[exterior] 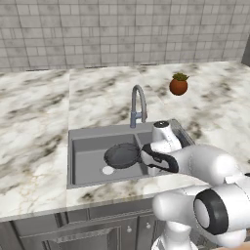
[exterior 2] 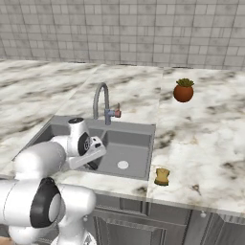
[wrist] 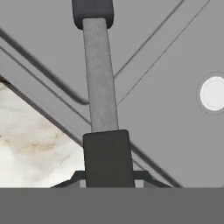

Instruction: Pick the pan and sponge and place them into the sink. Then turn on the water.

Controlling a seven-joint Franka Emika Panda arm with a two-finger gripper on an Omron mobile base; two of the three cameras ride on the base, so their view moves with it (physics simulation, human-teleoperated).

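Observation:
The dark round pan [exterior: 122, 155] lies level in the left basin of the grey sink [exterior: 78, 146], just beyond that basin's pale drain [exterior: 108, 170]. I cannot tell whether it rests on the basin floor. My gripper [exterior: 145, 157] is shut on the end of the pan's straight handle [wrist: 100, 87], which runs up the middle of the hand view. The small yellow sponge [exterior 2: 162, 176] sits on the counter near the front edge, right of the sink [exterior 2: 139, 134], well apart from the gripper.
The arched grey faucet [exterior: 138, 105] stands behind the sink's middle, with its lever at the base [exterior 2: 116, 113]. A red-orange pot with a green plant [exterior: 178, 84] stands on the marble counter at the back right. A tiled wall closes the back.

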